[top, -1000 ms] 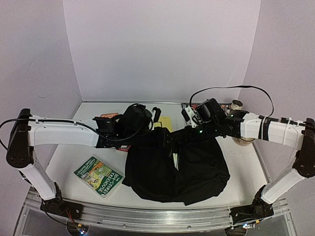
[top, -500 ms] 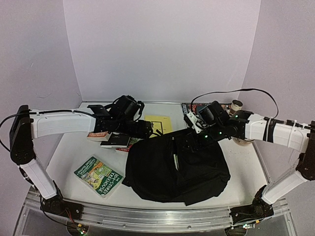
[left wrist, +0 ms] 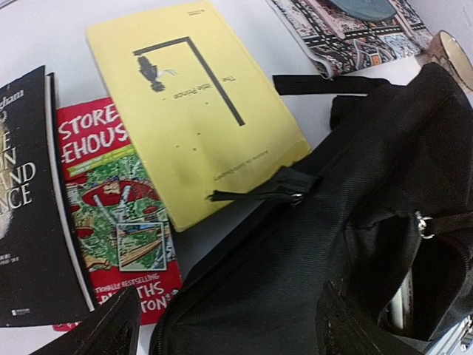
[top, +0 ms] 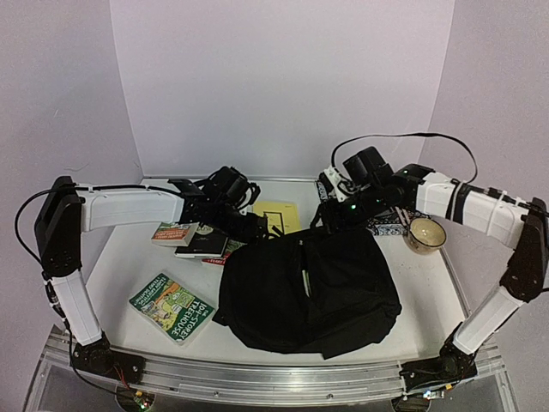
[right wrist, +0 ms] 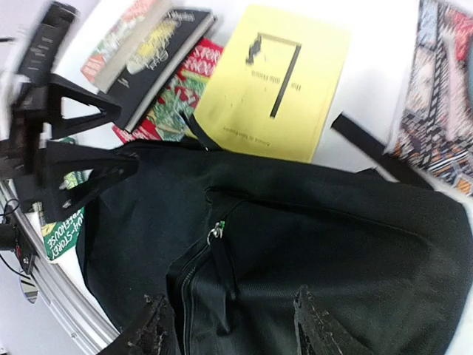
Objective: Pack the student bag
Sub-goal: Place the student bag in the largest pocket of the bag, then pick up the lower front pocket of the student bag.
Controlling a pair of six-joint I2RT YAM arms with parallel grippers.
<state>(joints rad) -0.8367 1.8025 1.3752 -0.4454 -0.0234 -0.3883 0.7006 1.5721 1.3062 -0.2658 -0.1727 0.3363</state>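
At the left front of the table (top: pixel 120 266) lies a green book (top: pixel 171 307). Behind it 3 books (top: pixel 196 240) overlap, then comes a yellow book (top: pixel 276 215) whose near edge meets the bag. The student bag (top: pixel 309 287) lies flat at centre with its zipper partly undone. To its right sit a patterned book (top: pixel 390 225) and a mug (top: pixel 426 233). Since 1 second ago both arms have drawn back off the bag's top, uncovering the mug. The left gripper (top: pixel 256 228) hovers low at the bag's far-left corner, its fingers (left wrist: pixel 111 333) apart and empty. The right gripper (top: pixel 326 216) tilts down over the far edge, likewise spread.
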